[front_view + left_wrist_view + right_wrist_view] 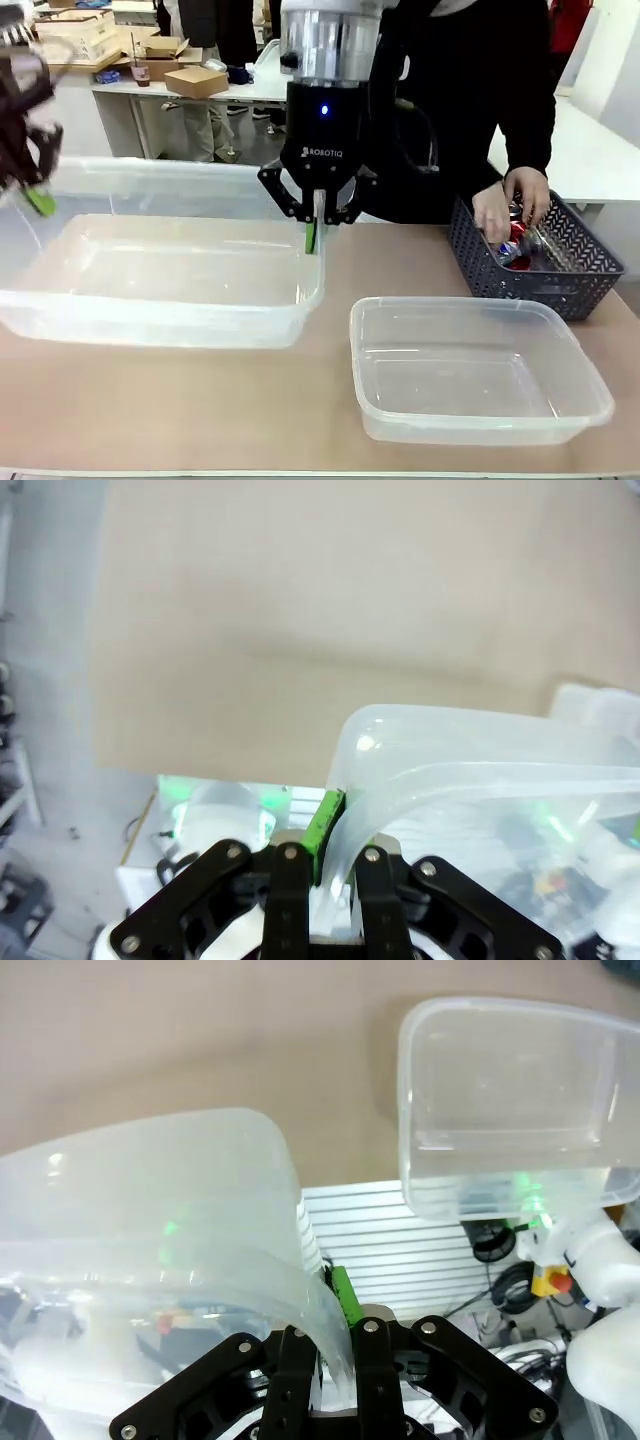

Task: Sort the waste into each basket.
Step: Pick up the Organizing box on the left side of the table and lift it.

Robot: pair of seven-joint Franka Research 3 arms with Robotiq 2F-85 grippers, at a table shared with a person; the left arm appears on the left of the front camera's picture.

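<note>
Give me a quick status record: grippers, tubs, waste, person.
left gripper: shut on the rim of the large clear tub
right gripper: shut on the same tub's rim, at the opposite end
large clear tub: empty
small clear tub: empty, on the table, apart from the large one
waste: red and silver cans in the dark grey basket
person: both hands in that basket

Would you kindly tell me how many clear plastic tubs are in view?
2: the large tub on the left, the small tub at the front right.
</note>
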